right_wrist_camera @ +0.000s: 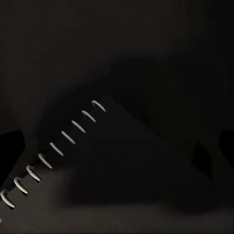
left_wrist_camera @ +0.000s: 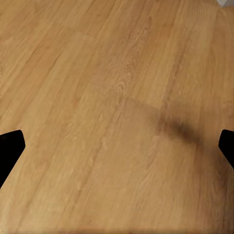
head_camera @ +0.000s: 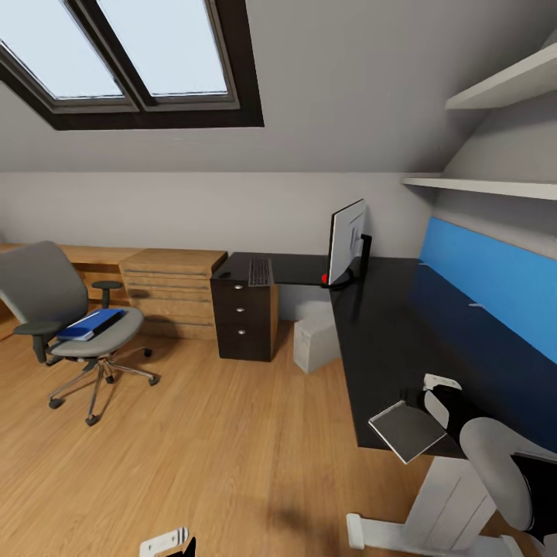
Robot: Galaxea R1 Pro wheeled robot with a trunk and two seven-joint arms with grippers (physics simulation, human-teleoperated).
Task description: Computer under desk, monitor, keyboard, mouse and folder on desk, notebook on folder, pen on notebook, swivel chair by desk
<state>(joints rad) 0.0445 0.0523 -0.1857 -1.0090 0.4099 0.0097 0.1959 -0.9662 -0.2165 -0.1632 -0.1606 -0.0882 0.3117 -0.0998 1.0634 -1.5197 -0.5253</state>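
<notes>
notebook (head_camera: 408, 430) overhangs desk (head_camera: 387, 325) corner | spiral edge (right_wrist_camera: 53, 148) runs diagonally

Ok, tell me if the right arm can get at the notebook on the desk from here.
Probably yes. The notebook lies at the near edge of the black desk, right by the right gripper, and in the right wrist view its spiral binding sits just ahead with nothing between.

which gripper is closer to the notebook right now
Right. The right gripper hangs just above the spiral-bound notebook at the desk's near edge, fingers apart. The left gripper is well away, low over the wooden floor.
</notes>
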